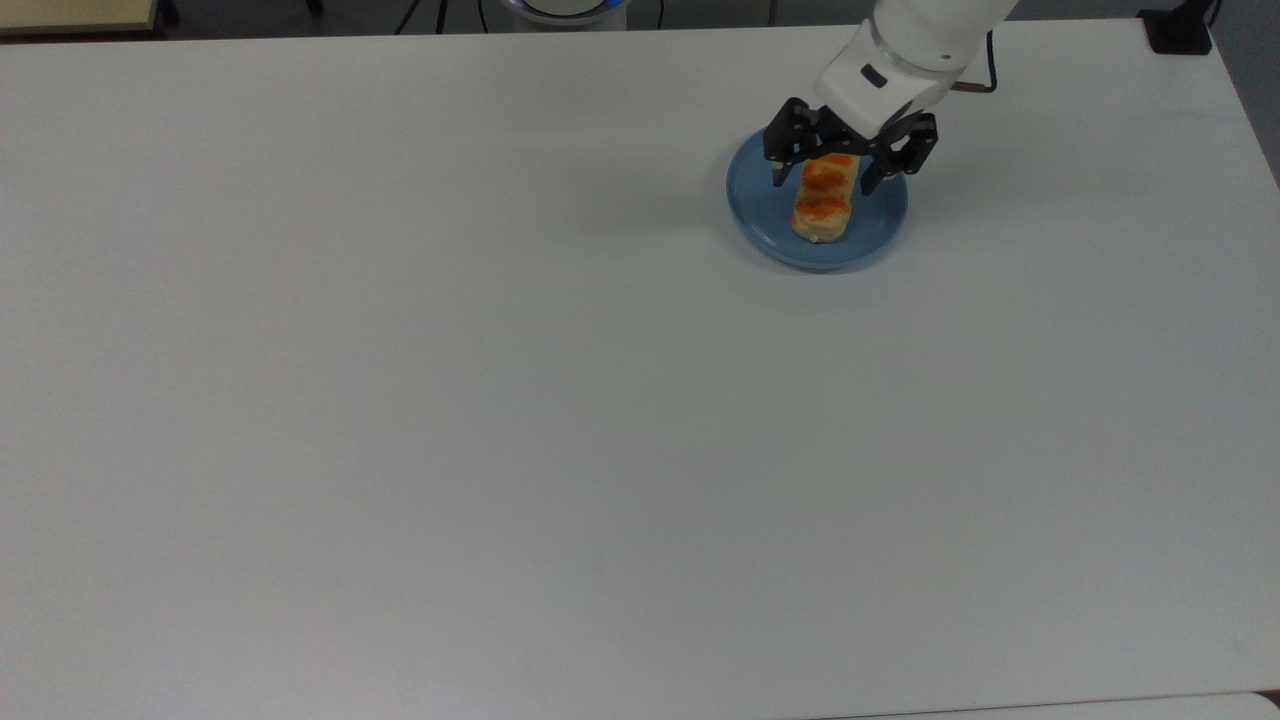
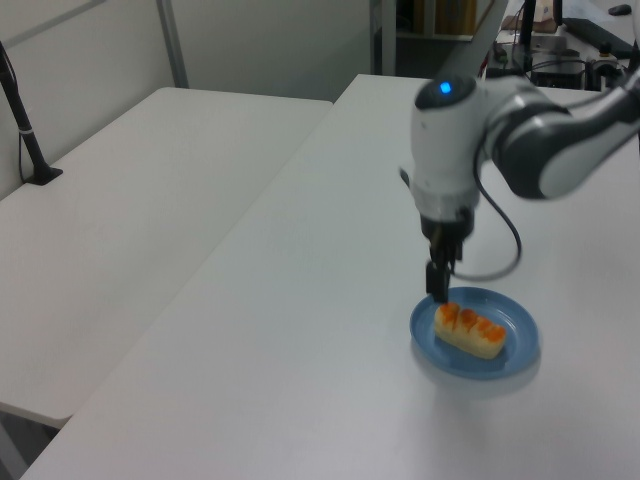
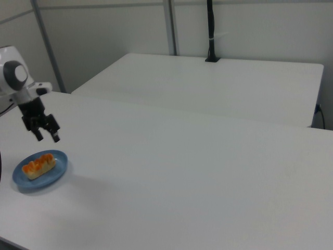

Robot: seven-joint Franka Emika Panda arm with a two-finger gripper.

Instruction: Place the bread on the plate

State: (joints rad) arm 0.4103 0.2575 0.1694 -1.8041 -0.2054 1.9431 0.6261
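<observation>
The bread (image 1: pixel 823 204), a pale oblong bun with orange glazed patches, lies flat on the round blue plate (image 1: pixel 770 220) at the top view's upper right. The bread (image 2: pixel 469 330) rests across the plate (image 2: pixel 518 355) in the left view, and the bread (image 3: pixel 39 165) sits on the plate (image 3: pixel 54 174) at the right view's lower left. My gripper (image 1: pixel 824 181) hangs open above the bread, its black fingers spread wide and holding nothing. The gripper (image 3: pixel 47 138) is clearly raised off the plate. In the left view the gripper (image 2: pixel 439 285) hovers over the plate's far rim.
The plate stands on a wide white table (image 1: pixel 500 400). A second white table (image 3: pixel 218 83) adjoins it, with a black post (image 3: pixel 210 31) at its far edge. A black clamp (image 1: pixel 1180 30) sits at the top view's upper right corner.
</observation>
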